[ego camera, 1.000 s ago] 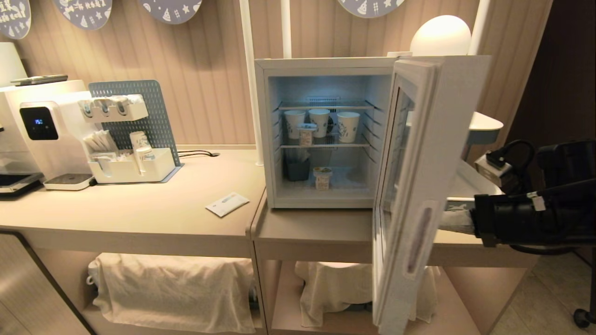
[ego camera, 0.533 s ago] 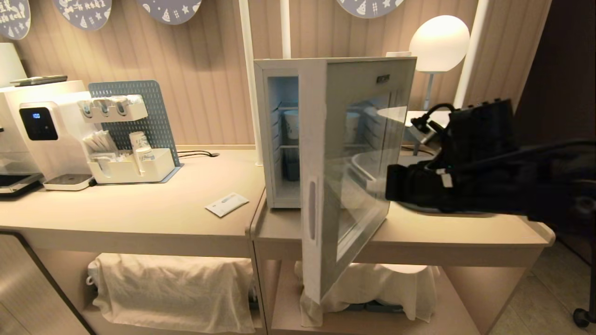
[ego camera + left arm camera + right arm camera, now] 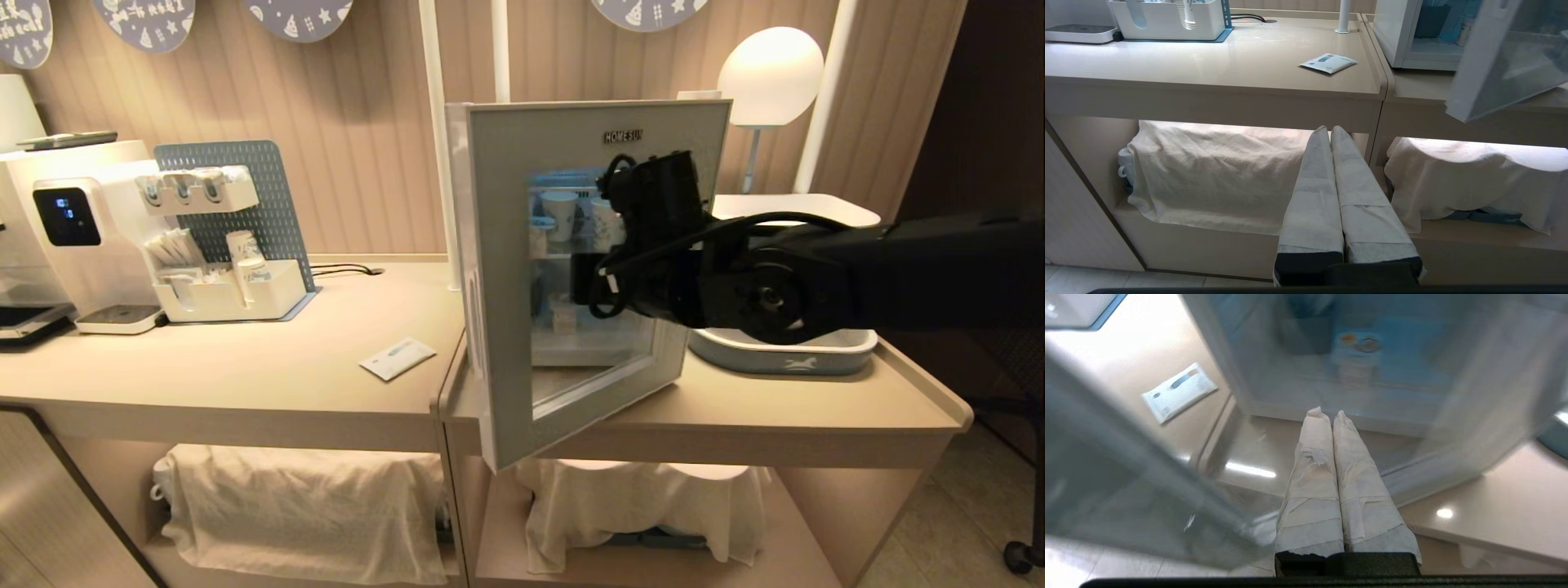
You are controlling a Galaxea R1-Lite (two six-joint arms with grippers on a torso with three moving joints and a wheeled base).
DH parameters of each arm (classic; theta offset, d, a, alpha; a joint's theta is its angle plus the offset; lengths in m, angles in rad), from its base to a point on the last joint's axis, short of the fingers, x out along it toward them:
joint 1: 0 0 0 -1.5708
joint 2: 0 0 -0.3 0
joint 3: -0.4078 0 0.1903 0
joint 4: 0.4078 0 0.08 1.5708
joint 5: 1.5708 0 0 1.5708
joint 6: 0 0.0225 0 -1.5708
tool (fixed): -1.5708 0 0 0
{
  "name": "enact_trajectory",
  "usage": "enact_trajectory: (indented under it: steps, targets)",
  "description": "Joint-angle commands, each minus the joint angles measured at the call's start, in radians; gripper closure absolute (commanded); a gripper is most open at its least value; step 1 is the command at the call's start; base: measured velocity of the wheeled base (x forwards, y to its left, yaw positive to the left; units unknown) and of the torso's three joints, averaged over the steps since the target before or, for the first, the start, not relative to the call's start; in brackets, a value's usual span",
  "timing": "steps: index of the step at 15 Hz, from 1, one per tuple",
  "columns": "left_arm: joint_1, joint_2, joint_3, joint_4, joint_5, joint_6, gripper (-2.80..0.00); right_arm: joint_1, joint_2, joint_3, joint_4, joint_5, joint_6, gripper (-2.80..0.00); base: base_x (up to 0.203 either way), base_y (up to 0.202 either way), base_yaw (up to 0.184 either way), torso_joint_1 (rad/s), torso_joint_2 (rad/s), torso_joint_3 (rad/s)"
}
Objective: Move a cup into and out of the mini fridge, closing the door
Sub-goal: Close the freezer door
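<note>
Door standing nearly shut on mini fridge.
Pressing against door glass: right hand, fingers closed, empty.

The mini fridge, a boxy white cabinet, stands upright on the worktop with its interior lit pale blue. Its door, a pale grey-blue frame around a large glass window with "HOMESUN" lettering at the top, is hinged on the right and stands partly open, its free left edge swung out past the worktop's front edge. The cup, small and white with a yellow-and-orange printed foil lid, stands upright on the fridge floor, seen blurred through the glass.
</note>
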Motion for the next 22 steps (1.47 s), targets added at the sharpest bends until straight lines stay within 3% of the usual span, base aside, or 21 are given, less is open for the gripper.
enact_trajectory:
  steps: [1, 6, 10, 11, 15, 22]
  targets:
    - [0.0, 0.002, 0.002, 0.001, 0.001, 0.0, 0.0, 0.024, 0.117, -0.074, -0.004, -0.003, -0.031, 0.0, 0.0, 0.0, 0.0, 0.0, 0.0, 0.0]
    - [0.0, 0.002, 0.003, 0.0, 0.001, 0.0, 0.0, 0.04, 0.301, -0.307, -0.032, -0.009, -0.168, 0.0, 0.0, 0.0, 0.0, 0.0, 0.0, 0.0]
    - [0.0, 0.002, 0.002, -0.001, 0.001, 0.0, 0.0, 0.018, 0.374, -0.327, -0.232, -0.017, -0.418, 0.0, 0.0, 0.0, 0.0, 0.0, 0.0, 0.0]
    - [0.0, 0.002, 0.002, 0.0, 0.001, 0.0, 0.0, 0.008, 0.383, -0.327, -0.253, -0.01, -0.445, 0.0, 0.0, 0.0, 0.0, 0.0, 0.0, 0.0]
    - [0.0, 0.002, 0.002, 0.0, 0.001, 0.0, 0.0, -0.045, 0.405, -0.327, -0.289, 0.054, -0.466, 0.0, 0.0, 0.0, 0.0, 0.0, 0.0, 0.0]
    - [0.0, 0.002, 0.002, -0.001, 0.001, 0.0, 0.0, -0.098, 0.458, -0.327, -0.347, 0.082, -0.476, 0.0, 0.0, 0.0, 0.0, 0.0, 0.0, 0.0]
